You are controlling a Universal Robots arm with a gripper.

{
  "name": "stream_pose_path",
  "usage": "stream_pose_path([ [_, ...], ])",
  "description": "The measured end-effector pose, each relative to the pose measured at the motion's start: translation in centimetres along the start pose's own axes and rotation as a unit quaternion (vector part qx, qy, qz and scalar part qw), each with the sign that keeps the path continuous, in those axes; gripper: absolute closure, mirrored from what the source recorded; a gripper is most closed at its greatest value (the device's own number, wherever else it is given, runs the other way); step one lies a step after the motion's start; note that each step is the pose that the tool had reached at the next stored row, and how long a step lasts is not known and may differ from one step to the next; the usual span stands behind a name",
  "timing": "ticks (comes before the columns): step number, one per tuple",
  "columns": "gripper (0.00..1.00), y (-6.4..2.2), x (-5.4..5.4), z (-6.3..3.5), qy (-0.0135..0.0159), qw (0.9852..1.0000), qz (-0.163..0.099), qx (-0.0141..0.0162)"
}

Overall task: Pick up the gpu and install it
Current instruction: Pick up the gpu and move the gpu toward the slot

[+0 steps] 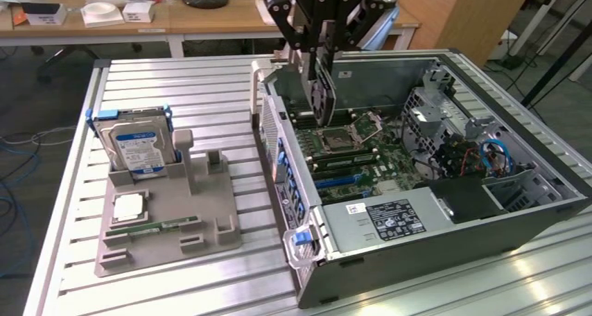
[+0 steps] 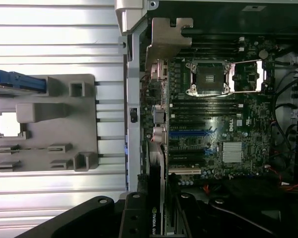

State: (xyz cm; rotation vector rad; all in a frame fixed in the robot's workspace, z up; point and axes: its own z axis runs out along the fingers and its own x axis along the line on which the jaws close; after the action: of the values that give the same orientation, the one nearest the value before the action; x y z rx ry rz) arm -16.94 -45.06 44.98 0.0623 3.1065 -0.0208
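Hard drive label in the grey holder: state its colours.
The hard drive label is blue and white; the exterior view shows it best.

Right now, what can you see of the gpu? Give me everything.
The gpu is a thin, flat, dark card with a black face and a pale metal bracket along one end. The wrist view shows an NVIDIA mark on its edge. It hangs upright, clamped in the jaws of the gripper, over the open computer case near its rear wall, above the motherboard, apparently not seated.

The exterior view looks down slantwise from farther off and the wrist view straight down from close above, both sharing the open case (image 1: 416, 267) (image 2: 139, 99) and, at its 9 o'clock in the exterior view, the gray fixture (image 1: 166, 240) (image 2: 44, 129).
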Motion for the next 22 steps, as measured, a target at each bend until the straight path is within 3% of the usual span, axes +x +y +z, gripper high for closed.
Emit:
stream_pose_path([
  [22,0.74,0.15,-3.5,0.12,0.0,1.0,0.0,0.0],
])
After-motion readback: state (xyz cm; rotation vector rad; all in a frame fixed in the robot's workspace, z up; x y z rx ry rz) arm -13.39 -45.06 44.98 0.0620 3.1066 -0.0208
